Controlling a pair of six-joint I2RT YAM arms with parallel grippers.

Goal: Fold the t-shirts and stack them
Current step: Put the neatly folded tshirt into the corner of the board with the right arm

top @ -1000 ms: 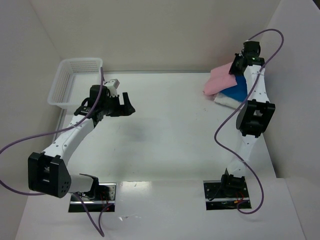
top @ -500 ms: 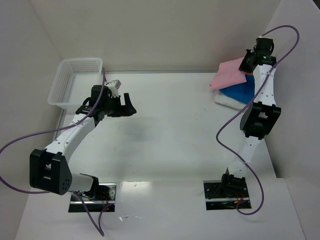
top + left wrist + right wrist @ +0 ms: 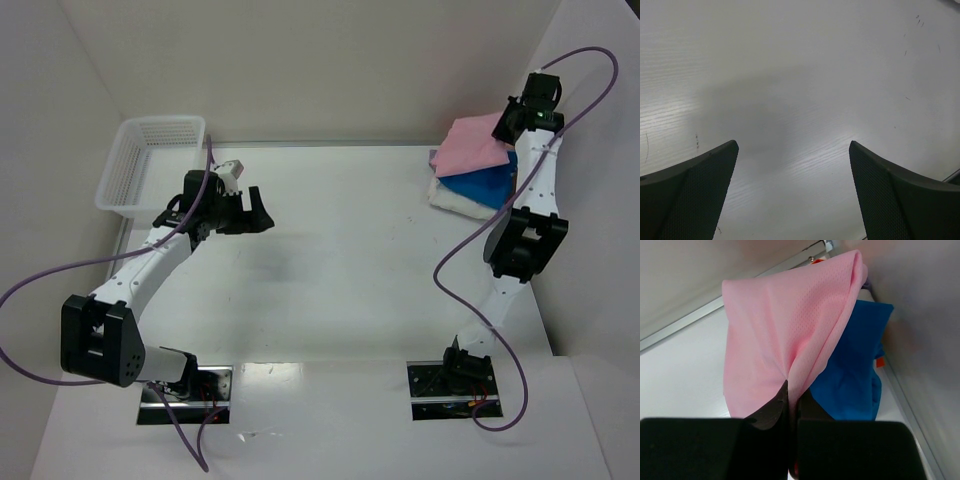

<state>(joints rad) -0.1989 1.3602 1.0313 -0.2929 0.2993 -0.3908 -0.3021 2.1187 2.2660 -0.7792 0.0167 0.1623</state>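
A folded light pink t-shirt [image 3: 472, 146] hangs over a bright blue t-shirt [image 3: 485, 184] and a white one [image 3: 452, 199] at the table's far right corner. My right gripper [image 3: 505, 126] is shut on the pink shirt's edge and holds it lifted. In the right wrist view the pink shirt [image 3: 785, 335] is pinched between my fingers [image 3: 774, 407], with the blue shirt [image 3: 855, 370] behind it. My left gripper [image 3: 252, 212] is open and empty above the bare table at the left. The left wrist view shows its fingers [image 3: 695, 185] wide apart over the white table.
A white plastic mesh basket [image 3: 150, 160] stands at the table's far left corner. White walls close in the table at the back and on the right, near the shirt stack. Purple cables run along both arms.
My right gripper has moved right and toward the back with the pink shirt, carrying it further over the blue one. The left arm has barely moved.
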